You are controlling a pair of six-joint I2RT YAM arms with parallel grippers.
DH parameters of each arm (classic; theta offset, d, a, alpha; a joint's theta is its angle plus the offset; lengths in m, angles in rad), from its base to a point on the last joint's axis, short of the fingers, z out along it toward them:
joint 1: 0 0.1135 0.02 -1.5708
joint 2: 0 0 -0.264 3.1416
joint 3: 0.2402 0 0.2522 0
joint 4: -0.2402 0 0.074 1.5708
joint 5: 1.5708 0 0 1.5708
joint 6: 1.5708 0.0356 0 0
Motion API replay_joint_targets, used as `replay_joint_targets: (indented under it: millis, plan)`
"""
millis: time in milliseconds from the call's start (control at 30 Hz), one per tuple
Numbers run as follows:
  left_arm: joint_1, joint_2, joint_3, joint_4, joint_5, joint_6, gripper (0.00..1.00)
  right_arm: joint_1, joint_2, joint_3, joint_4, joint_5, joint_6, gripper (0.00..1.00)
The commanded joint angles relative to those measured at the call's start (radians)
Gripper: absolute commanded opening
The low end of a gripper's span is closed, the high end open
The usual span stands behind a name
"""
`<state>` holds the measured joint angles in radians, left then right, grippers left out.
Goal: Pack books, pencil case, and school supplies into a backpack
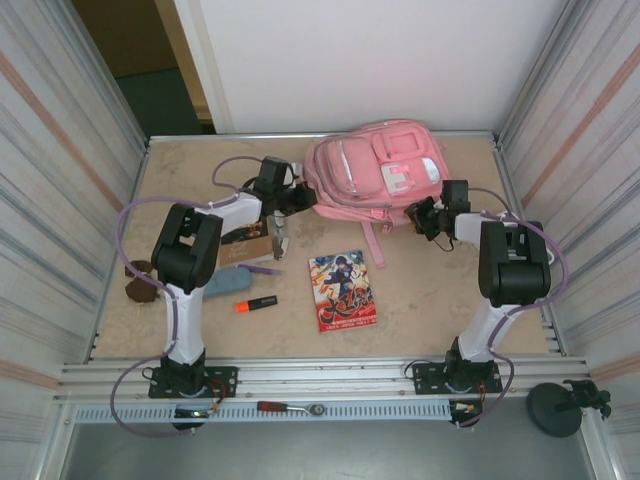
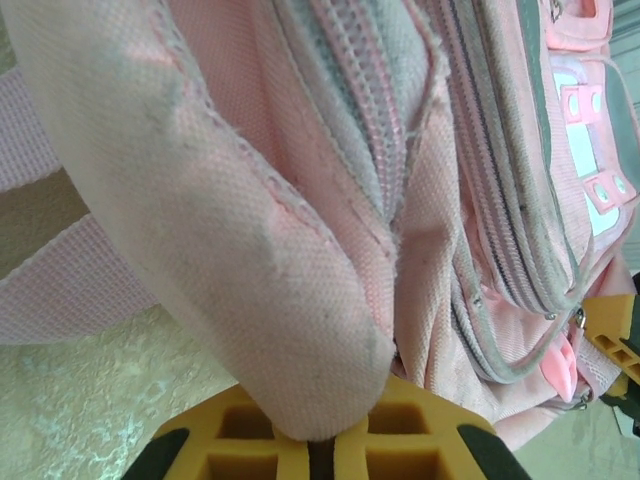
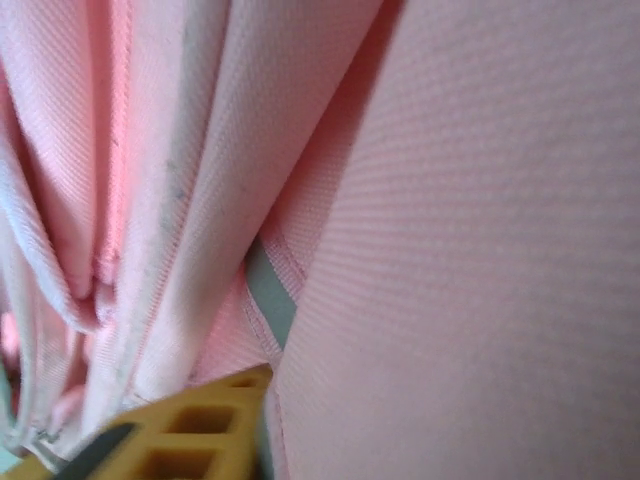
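Observation:
The pink backpack (image 1: 375, 170) lies at the back of the table, front pockets up. At its left edge my left gripper (image 1: 300, 197) is shut on a fold of its pink fabric (image 2: 250, 200), which is pinched between the yellow jaws (image 2: 320, 450). My right gripper (image 1: 420, 215) is at the bag's lower right edge. There a pink flap (image 3: 470, 250) runs down against the one yellow finger (image 3: 190, 430) I can see and hides the other. The red comic (image 1: 343, 290) lies mid-table. The tan book (image 1: 245, 245), blue-grey pencil case (image 1: 226, 280), purple pen (image 1: 262, 269) and orange-and-black marker (image 1: 256, 303) lie by the left arm.
A small grey-white box (image 1: 278, 238) stands beside the tan book. A brown object (image 1: 140, 280) sits at the table's left edge. Corrugated walls close in both sides. A red-handled tool (image 1: 285, 407) lies on the front rail.

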<state>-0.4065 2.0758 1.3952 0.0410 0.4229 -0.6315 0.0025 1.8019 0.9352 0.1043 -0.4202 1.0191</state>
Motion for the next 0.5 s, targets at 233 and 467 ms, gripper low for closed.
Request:
replay_joint_targets:
  millis: [233,467]
  plan:
    - [0.065,-0.207,-0.058,-0.066,-0.069,0.192,0.44,0.064,-0.230,-0.129,0.217,0.034,0.309,0.04]
    - [0.026,-0.512,-0.369,0.020,-0.104,0.255,0.58,0.125,-0.341,-0.130,0.202,0.109,0.346,0.03]
